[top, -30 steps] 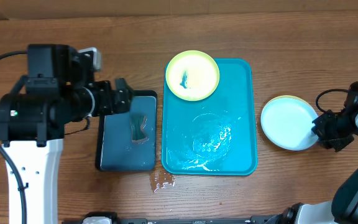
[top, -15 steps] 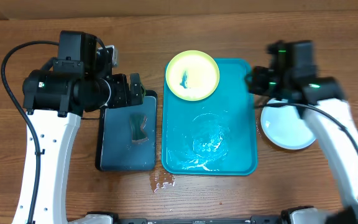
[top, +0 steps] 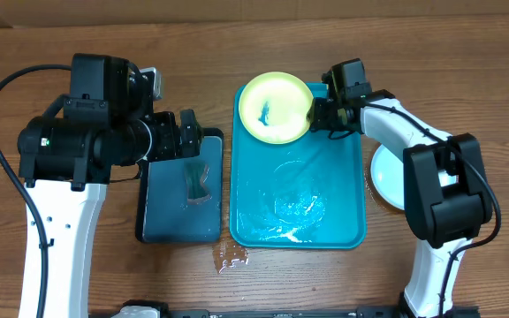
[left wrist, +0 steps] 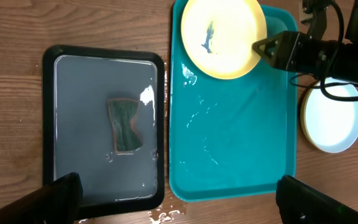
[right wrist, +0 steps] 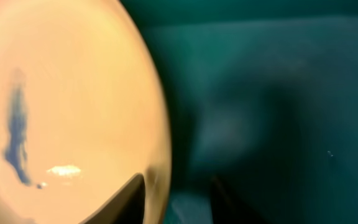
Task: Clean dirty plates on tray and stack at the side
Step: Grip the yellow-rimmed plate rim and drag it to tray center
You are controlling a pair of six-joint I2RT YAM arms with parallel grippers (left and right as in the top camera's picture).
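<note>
Smeared yellow-green plate (top: 275, 108) on tray (top: 259, 199)

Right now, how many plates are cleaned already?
Two stacked plates sit beside the tray; the top one looks clean. The right gripper is at the rim of the smeared plate on the tray. To do: wiping and stacking it.

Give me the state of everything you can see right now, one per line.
Yellow-green plate: dirty, dark smear, on tray.
Tray: wet, glistening.
Light blue plate: clean, stacked beside tray.
Black tray: holds a sponge.
Left hand: open, above black tray.
Right hand: closing, straddling plate rim.
</note>
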